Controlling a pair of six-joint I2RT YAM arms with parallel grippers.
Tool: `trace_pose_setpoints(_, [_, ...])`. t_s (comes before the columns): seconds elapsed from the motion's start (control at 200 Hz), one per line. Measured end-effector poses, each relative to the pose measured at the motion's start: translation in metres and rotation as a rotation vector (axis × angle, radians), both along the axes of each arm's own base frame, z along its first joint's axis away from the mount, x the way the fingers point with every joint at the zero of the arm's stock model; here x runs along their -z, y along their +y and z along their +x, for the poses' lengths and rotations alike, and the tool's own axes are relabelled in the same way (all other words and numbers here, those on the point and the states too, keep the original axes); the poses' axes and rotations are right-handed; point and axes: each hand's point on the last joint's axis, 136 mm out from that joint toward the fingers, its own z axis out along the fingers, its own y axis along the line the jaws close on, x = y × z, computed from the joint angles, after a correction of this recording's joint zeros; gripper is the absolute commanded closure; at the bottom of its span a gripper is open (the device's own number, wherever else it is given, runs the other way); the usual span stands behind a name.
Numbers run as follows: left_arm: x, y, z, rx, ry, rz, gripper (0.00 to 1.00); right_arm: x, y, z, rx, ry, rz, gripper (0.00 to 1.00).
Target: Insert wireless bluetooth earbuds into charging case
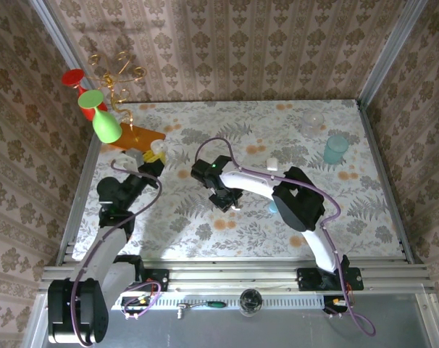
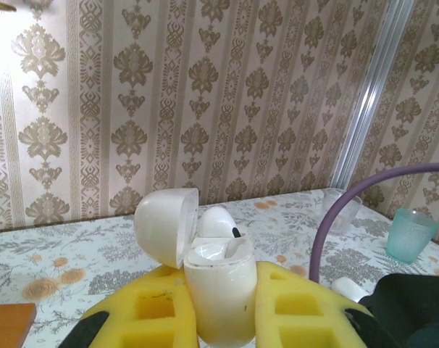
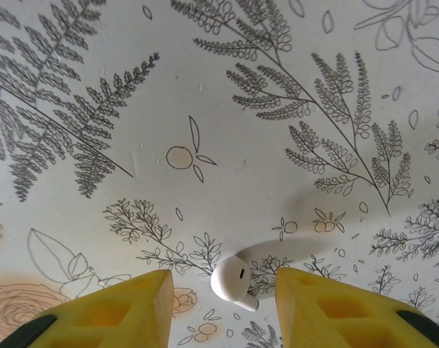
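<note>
The right pincer [image 3: 221, 284] hangs low over the table [image 3: 227, 109], and its two yellow fingers [image 3: 125, 308] are spread wide. Between them lies one earbud [image 3: 232, 281], flat on the flowered cloth and touching neither finger. It is a small white piece with a dark spot. Seen from above, this pincer is near the middle of the table, a little left of centre.

The left pincer [image 2: 227, 304] pinches the case [image 2: 218, 283] between its two yellow pads [image 2: 306, 304] and holds it upright. The lid [image 2: 165, 225] is open and leans to the left. The other earbud [image 2: 218, 221] sits in the open top, with its round white head above the rim. From above, this pincer is at the far left part of the table, just beside an orange board [image 1: 136, 136].

Further out, a teal cup [image 1: 335, 148] stands at the far right, and a clear glass [image 1: 314, 119] is a little beyond it, near the far wall. A small white object [image 1: 272, 164] lies beside the right arm; I cannot tell what it is. At the left wall there is a green goblet [image 1: 103, 119], and a red one [image 1: 74, 77] is behind it.
</note>
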Motion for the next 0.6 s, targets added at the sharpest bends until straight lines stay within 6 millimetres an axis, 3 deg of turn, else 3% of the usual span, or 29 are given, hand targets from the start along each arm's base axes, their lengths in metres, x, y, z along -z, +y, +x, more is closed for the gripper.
trace_pose_setpoints(0.37, [0.009, -0.002, -0.005, 0.017, 0.033, 0.031, 0.93, 0.014, -0.007, -0.003, -0.052, 0.062, -0.088, 0.64])
trace_pose_setpoints(0.6, [0.014, -0.004, -0.006, 0.026, 0.043, 0.044, 0.93, 0.013, -0.006, -0.002, -0.06, 0.079, -0.107, 0.69])
